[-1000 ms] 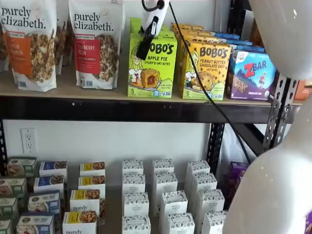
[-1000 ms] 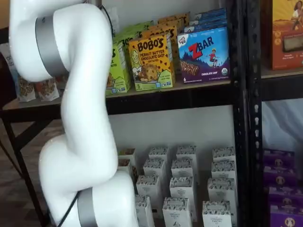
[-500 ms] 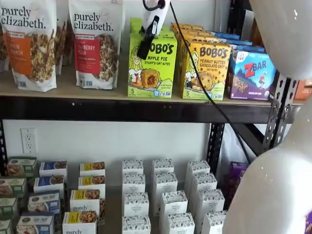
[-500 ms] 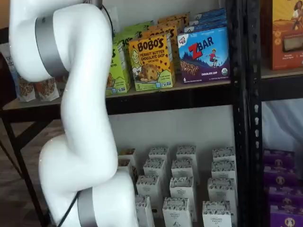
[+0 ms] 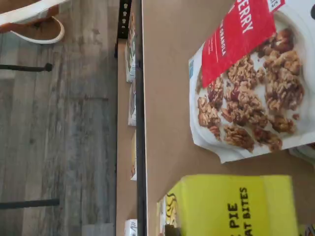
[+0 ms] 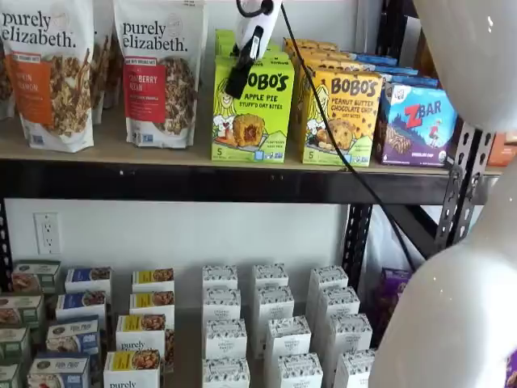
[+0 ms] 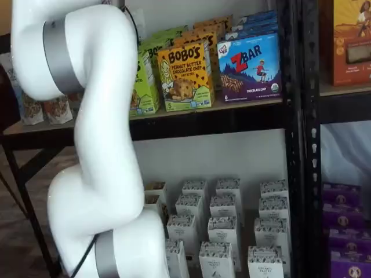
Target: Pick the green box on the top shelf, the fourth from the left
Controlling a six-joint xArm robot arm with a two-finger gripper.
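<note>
The green box (image 6: 252, 109) stands upright on the top shelf (image 6: 202, 182), between a granola bag and a yellow-orange Bobo's box. Its lime top also shows in the wrist view (image 5: 231, 206), on the tan board (image 5: 167, 98). In a shelf view the white arm hides most of it (image 7: 145, 87). My gripper (image 6: 236, 87) hangs from above in front of the box's upper left corner. Only one black finger (image 6: 242, 61) shows, side-on, so I cannot tell whether it is open. It holds nothing that I can see.
A red-labelled granola bag (image 6: 160, 77) stands left of the green box and shows in the wrist view (image 5: 251, 83). The yellow-orange Bobo's box (image 6: 339, 117) and the blue ZBar box (image 6: 416, 121) stand to its right. Small white cartons (image 6: 271, 331) fill the lower shelf. A black cable (image 6: 323, 121) hangs across the boxes.
The gripper's finger has barely moved in front of the green box. The boxes have not moved.
</note>
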